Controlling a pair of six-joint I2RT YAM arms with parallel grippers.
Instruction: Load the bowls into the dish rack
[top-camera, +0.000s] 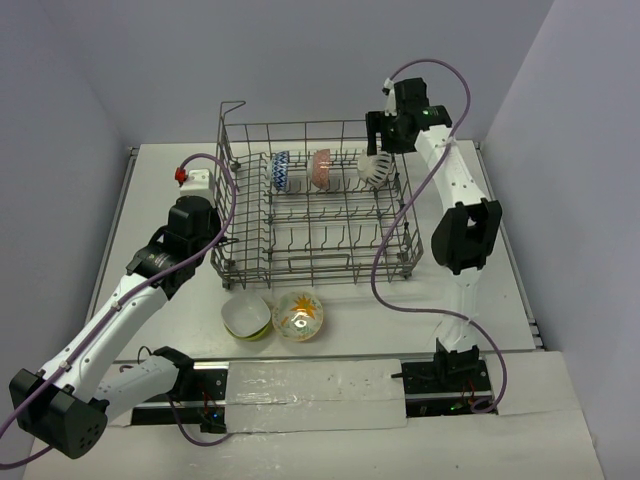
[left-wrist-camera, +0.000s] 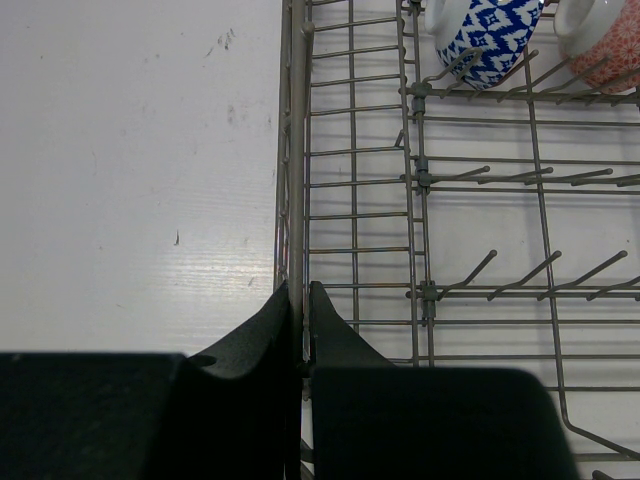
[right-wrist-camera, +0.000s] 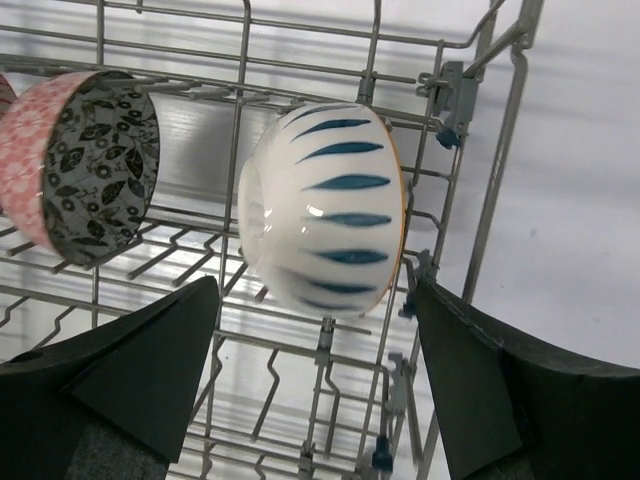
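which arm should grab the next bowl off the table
Probably the right. The right hand is open, straddling the striped bowl already racked. The left hand is shut on the dish rack rim, though the green bowl and floral bowl sit nearer its side.

Likely a robot lab: bare walls (top-camera: 300, 50), white table (top-camera: 350, 335).

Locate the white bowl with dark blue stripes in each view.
Top external: the striped bowl stands at the far right corner of the dish rack.
Left wrist: not in it.
Right wrist: the striped bowl fills the centre, on edge among the wires.
Shared landmark: the red-orange patterned bowl, beside it in the row, shows in all three views.
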